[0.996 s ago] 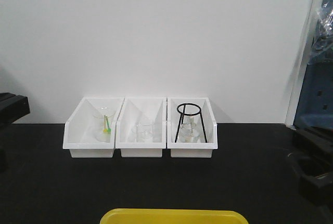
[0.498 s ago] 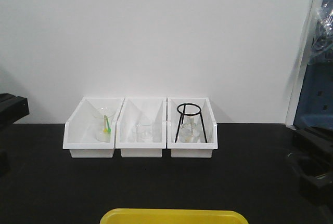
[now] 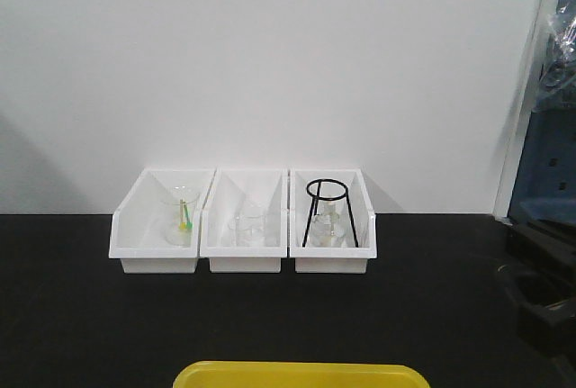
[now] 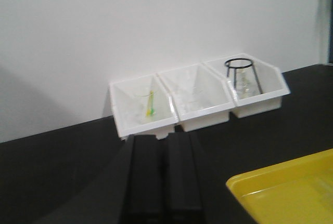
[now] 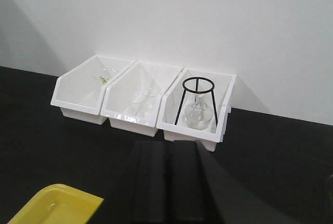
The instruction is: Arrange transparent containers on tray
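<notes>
No slim test tubes show in any view. The yellow tray (image 3: pixel 297 375) lies at the table's near edge, and its corners also show in the wrist views (image 4: pixel 283 187) (image 5: pixel 52 206). My left gripper (image 4: pixel 165 136) is shut with nothing between its fingers; it hovers in front of the left and middle bins. My right gripper (image 5: pixel 167 144) is likewise shut and empty, facing the right bin. Both are well short of the bins and above the black tabletop.
Three white bins (image 3: pixel 243 253) stand side by side against the wall. The left one holds a beaker with a green-yellow stick (image 3: pixel 183 217), the middle one beakers (image 3: pixel 247 226), the right one a black ring stand (image 3: pixel 328 212) over a flask (image 5: pixel 197 114). Black arm parts (image 3: pixel 540 302) fill the right edge.
The black left arm part seen at the front view's left edge has moved out of that view. The bins, tray and right arm have not moved.
</notes>
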{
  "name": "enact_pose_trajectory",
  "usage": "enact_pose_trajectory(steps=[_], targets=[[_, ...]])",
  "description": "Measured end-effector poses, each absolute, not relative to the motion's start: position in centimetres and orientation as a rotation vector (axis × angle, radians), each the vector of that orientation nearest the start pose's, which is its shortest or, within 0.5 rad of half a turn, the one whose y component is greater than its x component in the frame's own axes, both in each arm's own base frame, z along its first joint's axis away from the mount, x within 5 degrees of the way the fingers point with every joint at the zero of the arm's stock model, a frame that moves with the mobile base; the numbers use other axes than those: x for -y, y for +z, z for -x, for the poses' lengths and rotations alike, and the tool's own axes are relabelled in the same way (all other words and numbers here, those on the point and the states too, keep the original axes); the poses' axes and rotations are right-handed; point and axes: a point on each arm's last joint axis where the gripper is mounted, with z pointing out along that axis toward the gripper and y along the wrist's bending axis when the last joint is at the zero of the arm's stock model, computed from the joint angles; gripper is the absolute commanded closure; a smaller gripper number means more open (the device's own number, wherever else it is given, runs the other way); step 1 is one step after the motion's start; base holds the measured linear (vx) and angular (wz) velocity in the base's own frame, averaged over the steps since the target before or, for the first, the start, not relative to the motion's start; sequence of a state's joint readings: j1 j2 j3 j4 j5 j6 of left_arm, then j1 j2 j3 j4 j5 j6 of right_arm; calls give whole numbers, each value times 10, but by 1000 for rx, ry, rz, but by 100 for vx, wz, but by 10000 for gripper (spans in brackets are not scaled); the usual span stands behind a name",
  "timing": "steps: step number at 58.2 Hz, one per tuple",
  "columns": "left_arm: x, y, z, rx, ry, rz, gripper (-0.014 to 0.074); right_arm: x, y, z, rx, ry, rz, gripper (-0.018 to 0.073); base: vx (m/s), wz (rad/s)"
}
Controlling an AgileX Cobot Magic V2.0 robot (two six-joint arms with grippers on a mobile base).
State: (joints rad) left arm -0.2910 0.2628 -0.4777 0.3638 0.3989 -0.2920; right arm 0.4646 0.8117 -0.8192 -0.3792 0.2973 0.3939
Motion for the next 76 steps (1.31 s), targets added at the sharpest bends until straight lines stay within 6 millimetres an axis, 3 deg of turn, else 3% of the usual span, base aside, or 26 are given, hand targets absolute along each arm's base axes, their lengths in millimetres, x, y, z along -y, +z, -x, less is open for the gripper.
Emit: enact_pose_trajectory(steps=[10, 18, 23, 32, 76], targets=[[-1, 265, -43, -1627, -45, -61, 604, -67, 384, -157, -1734, 265, 301, 554, 0, 0], [2, 210, -52, -1684, -78, -17, 604, -67, 384, -157, -1734, 265, 301, 554, 0, 0], [3, 191, -56, -1686, -86, -14, 604, -67, 383, -157, -1736, 264, 301, 554, 0, 0], [4, 198, -57, -1570, -96, -22, 604, -67, 383, -157, -1738, 263, 301, 554, 0, 0], [4, 199, -57, -1563, -97, -22, 604, -67, 383, -157, -1738, 263, 301, 554, 0, 0]])
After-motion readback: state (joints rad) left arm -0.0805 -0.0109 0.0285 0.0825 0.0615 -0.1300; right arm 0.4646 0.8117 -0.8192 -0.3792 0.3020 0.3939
